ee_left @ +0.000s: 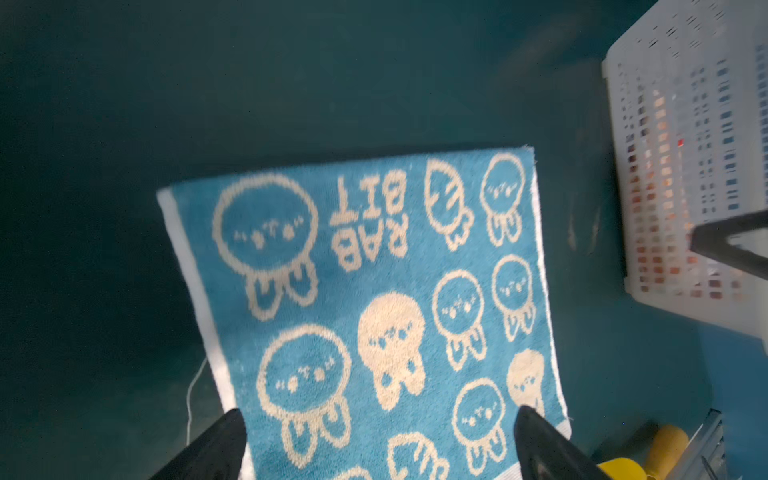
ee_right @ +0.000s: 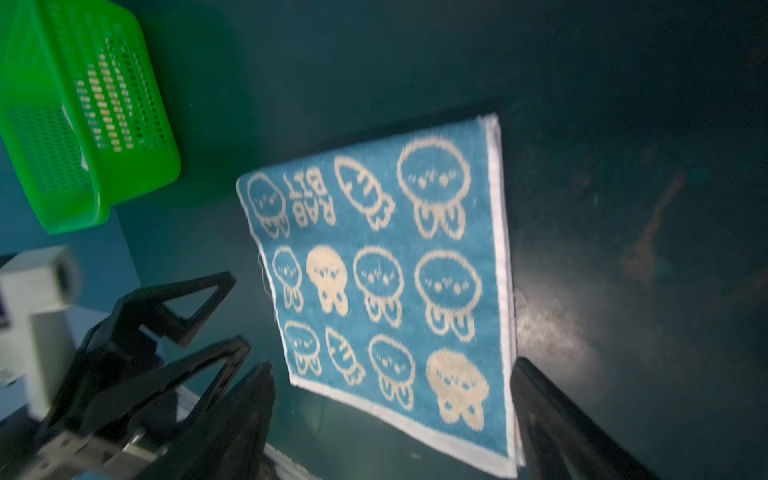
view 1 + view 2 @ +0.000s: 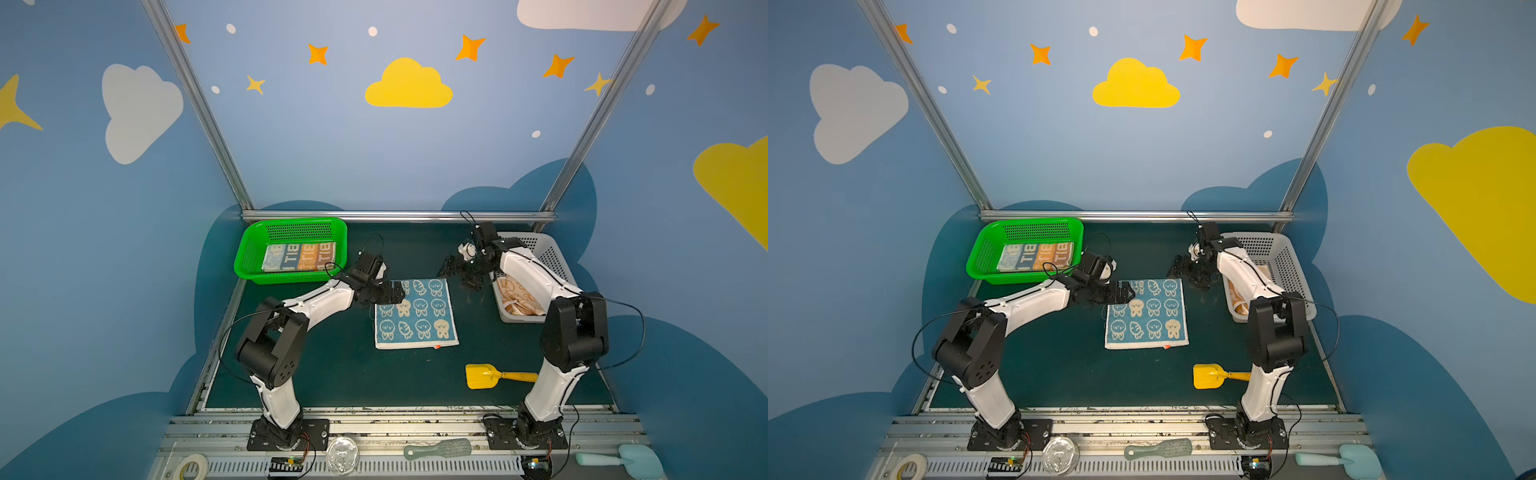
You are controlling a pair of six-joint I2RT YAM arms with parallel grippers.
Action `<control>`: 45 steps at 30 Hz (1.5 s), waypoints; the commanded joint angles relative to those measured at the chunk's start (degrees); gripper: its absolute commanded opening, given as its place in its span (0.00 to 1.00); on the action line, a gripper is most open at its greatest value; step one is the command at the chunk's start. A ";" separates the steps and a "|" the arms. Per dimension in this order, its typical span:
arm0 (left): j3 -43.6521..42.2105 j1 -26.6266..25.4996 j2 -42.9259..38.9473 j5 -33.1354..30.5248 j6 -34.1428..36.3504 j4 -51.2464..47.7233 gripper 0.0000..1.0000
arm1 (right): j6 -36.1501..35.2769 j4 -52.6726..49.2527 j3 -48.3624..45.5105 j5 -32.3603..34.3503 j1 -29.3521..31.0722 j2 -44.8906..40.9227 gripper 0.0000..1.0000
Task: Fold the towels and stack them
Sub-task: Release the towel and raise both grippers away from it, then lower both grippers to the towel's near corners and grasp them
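Blue towel [image 3: 415,316] with cream rabbits, carrots; green basket [image 3: 251,251] left of it, white basket [image 3: 548,257] right, perhaps holding orange cloth [image 3: 517,297].

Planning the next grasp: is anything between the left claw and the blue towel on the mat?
Nothing visible does. The open left claw hangs over the far left corner of the blue towel.

Blue walls [image 3: 332,145] with a yellow cloud [image 3: 408,85] at upper centre, white clouds [image 3: 139,110] and orange stars [image 3: 470,47] enclose a dark green tabletop [image 3: 332,374] at the bottom.
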 commanded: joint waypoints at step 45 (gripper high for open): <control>10.61 7.24 10.72 7.56 5.00 -6.30 1.00 | -10.47 -13.35 28.62 5.95 0.40 33.25 0.24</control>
